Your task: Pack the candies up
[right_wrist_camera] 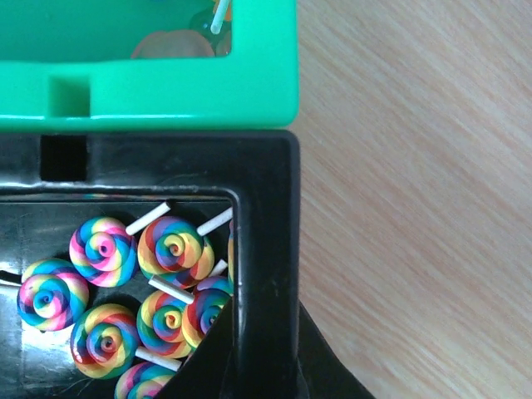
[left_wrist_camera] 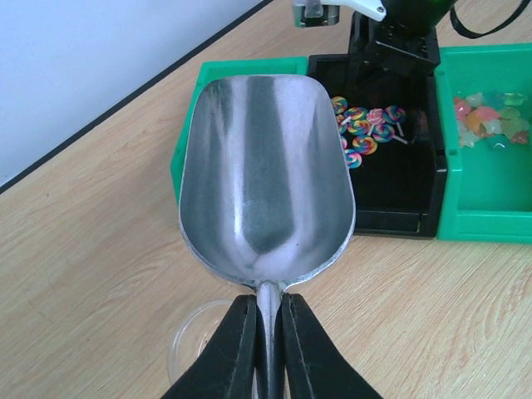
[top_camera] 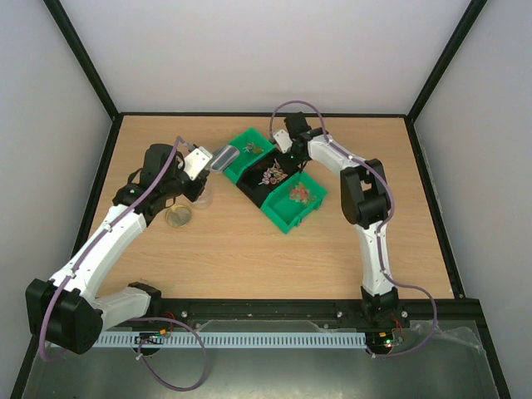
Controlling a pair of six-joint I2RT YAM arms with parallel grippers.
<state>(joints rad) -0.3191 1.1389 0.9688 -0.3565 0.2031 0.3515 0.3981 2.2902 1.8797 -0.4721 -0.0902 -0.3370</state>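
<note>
Viewing from above: candies [top_camera: 273, 174] lie in the black bin [top_camera: 252, 189]; scoop [top_camera: 224, 156] hangs near it. Left wrist: left gripper [left_wrist_camera: 268, 332] clamps the scoop handle. Right wrist: right gripper [right_wrist_camera: 266, 376] pinches the bin's wall; a pull could tip it, spilling candies.

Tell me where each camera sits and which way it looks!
Top camera: high up behind the arms, looking down at the table; both whole arms show, with the left gripper and right gripper.
Left wrist camera: on the left arm, looking forward along the scoop toward the black bin; its own fingers pinch the scoop's handle.
Right wrist camera: on the right arm, looking straight down at the lollipops; its dark fingertips show at the bottom edge.
Shared: both wrist views show the black bin and lollipops.
</note>
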